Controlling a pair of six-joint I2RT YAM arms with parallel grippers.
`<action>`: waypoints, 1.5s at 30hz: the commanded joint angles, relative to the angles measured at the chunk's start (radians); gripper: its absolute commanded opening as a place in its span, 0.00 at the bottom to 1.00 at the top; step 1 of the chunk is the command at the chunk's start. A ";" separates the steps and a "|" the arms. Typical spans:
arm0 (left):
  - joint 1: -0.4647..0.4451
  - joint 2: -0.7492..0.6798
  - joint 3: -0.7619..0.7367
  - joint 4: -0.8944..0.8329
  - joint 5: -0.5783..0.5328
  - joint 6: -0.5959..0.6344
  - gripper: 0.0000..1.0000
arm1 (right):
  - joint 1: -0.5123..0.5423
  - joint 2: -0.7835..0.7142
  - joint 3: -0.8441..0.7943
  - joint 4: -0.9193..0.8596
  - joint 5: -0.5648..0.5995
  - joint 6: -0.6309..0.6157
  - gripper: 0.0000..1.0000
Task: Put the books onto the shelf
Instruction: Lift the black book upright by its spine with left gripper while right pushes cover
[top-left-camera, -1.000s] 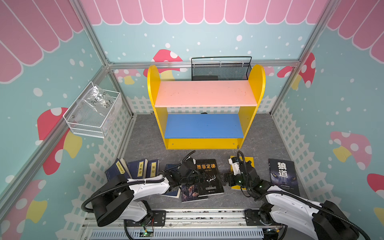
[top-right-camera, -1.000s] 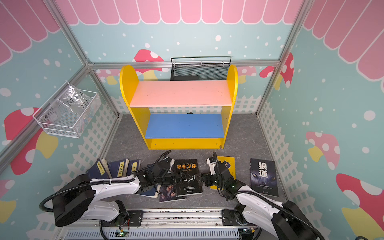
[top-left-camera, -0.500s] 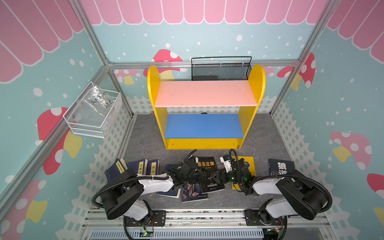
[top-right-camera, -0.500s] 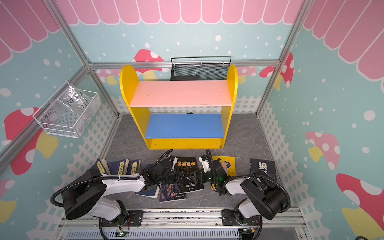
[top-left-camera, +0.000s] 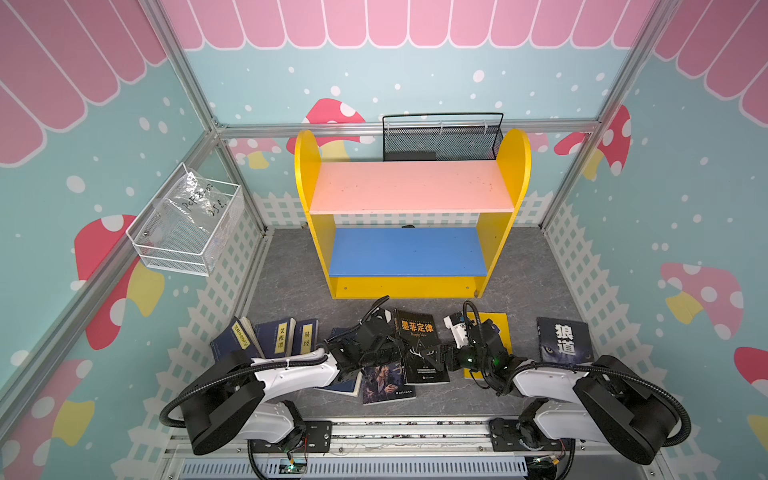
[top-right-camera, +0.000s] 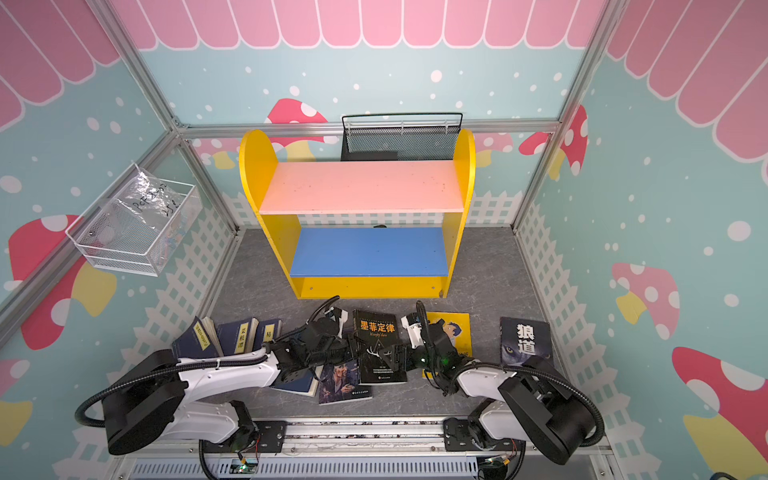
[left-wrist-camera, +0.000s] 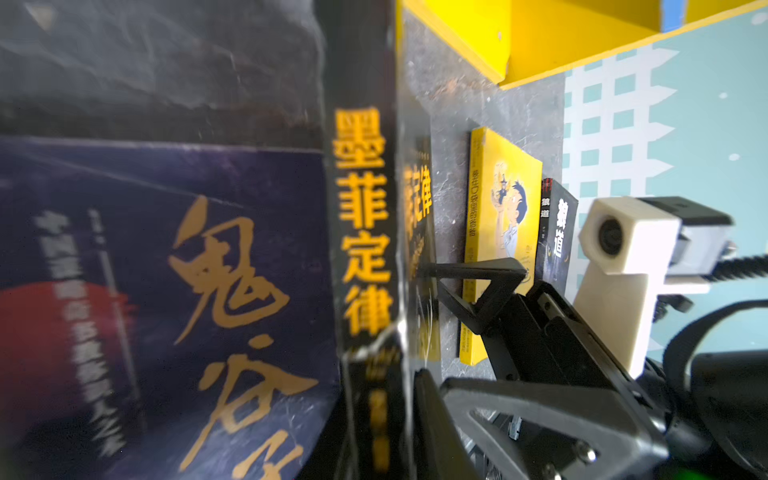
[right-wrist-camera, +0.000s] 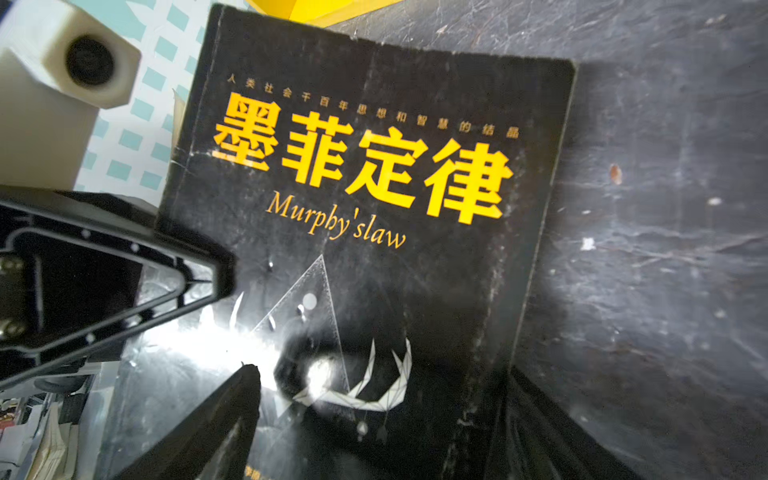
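Observation:
A black book with a yellow title (top-left-camera: 417, 336) (top-right-camera: 376, 332) (right-wrist-camera: 365, 166) is tilted up off the grey floor in front of the shelf (top-left-camera: 411, 191) (top-right-camera: 361, 187). My left gripper (top-left-camera: 400, 352) (left-wrist-camera: 384, 415) is shut on its spine edge (left-wrist-camera: 363, 224), with one finger (left-wrist-camera: 428, 399) pressed on the cover and the other hidden beneath. My right gripper (top-left-camera: 442, 359) (right-wrist-camera: 386, 386) is open at the book's right side, one finger on the cover and one off its edge. Other books lie around: navy ones (top-left-camera: 282, 340), a portrait cover (top-left-camera: 386, 382), a yellow cartoon cover (top-left-camera: 494, 328) and a black wolf cover (top-left-camera: 563, 340).
A black mesh basket (top-left-camera: 442, 139) stands behind the shelf. A white wire basket (top-left-camera: 187, 232) holding a plastic bag hangs on the left wall. White fence panels line the floor's sides, and the arms' rail (top-left-camera: 374, 436) runs along the front.
My left gripper has closed on the black book's spine edge. The right arm is still at the black book's right side.

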 joint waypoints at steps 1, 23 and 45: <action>-0.001 -0.064 0.067 -0.102 -0.077 0.054 0.11 | 0.006 -0.038 0.005 -0.021 0.022 0.043 0.91; 0.000 -0.123 0.214 -0.242 -0.055 0.181 0.00 | 0.004 -0.283 0.095 -0.205 0.141 0.000 0.98; 0.269 -0.377 0.636 -0.663 0.346 0.520 0.00 | -0.006 -0.379 0.339 -0.094 -0.134 -0.088 1.00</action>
